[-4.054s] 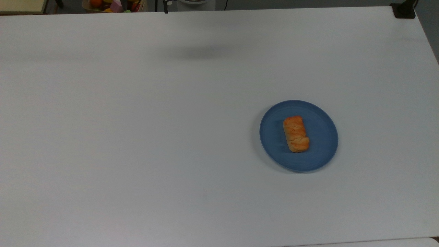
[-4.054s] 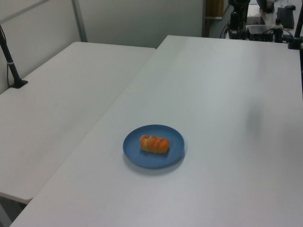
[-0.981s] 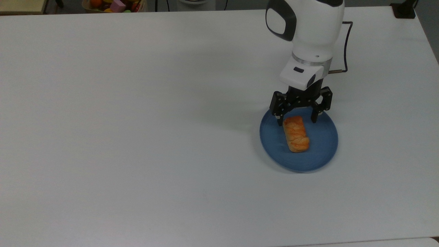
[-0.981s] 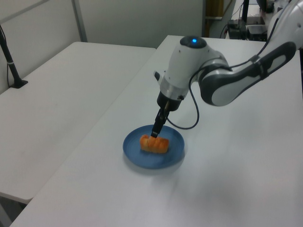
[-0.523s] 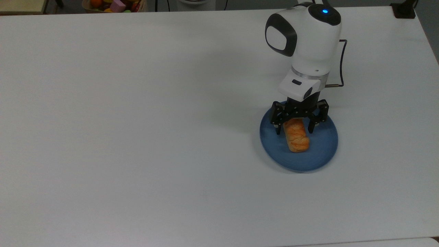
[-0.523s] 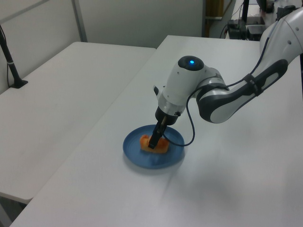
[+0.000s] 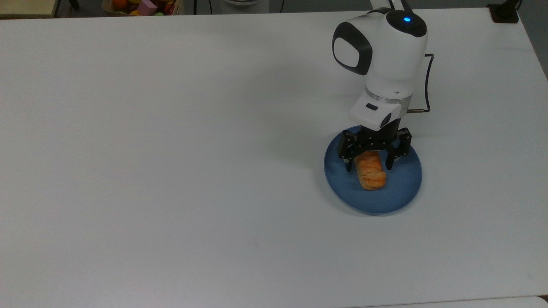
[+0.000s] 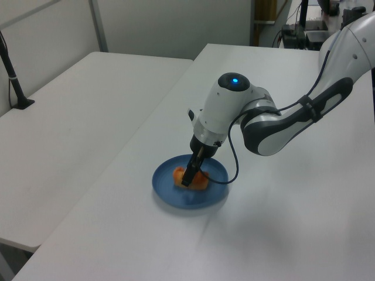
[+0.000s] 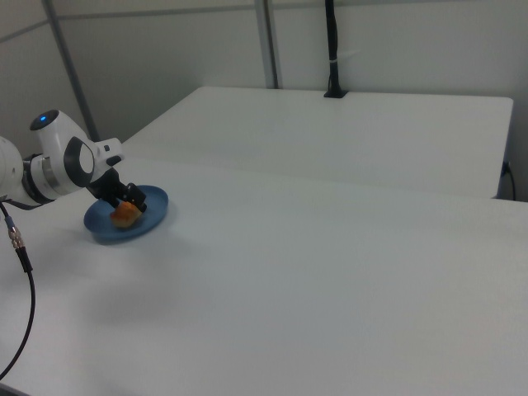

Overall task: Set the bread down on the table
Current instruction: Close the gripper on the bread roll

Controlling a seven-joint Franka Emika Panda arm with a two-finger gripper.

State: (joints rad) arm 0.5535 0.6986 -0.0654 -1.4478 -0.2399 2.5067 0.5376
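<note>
The robot's black 2-finger hand (image 7: pixel 370 164) hangs open astride one end of the small golden-orange bread roll (image 7: pixel 370 172) on the round blue plate (image 7: pixel 402 191) well in from the white counter's (image 7: pixel 171 171) corners, so an end-only pinch could tip it loose.

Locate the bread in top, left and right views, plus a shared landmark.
Top view: bread right of centre, between the open hand's fingers.
Left view: bread centre, lower half.
Right view: bread at far left.
Shared landmark: the blue plate under it.
</note>
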